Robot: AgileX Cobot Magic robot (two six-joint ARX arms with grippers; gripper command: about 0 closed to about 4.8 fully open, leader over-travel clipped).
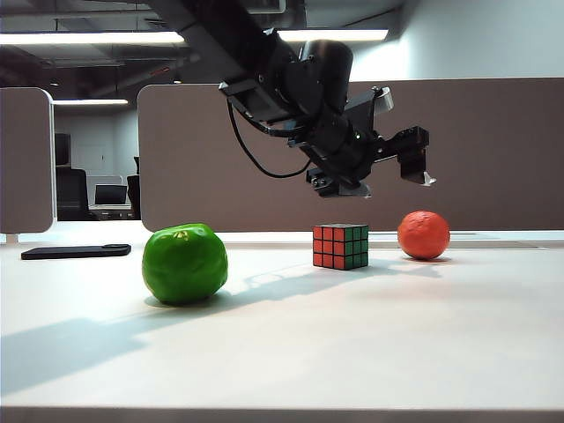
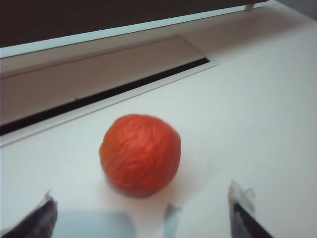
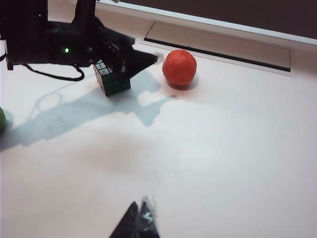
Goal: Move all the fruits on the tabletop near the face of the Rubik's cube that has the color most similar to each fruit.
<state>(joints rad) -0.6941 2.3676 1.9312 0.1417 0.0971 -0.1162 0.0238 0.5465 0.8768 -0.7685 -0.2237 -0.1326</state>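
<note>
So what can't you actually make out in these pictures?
- Rubik's cube: the right wrist view has the left arm covering part of it; the other faces' colours are unseen.
- Green fruit: cut off by the right wrist view's edge.
- Right claw: only the fingertips show, shut together.
- Left claw: open above the table near the orange-red fruit; the fingers are cropped and blurred.

Grey-brown partitions [image 1: 493, 150] stand behind the white desk [image 1: 352, 344]. Ceiling strip lights [image 1: 88, 38] glow above. An office chair [image 1: 72, 196] sits far left.
</note>
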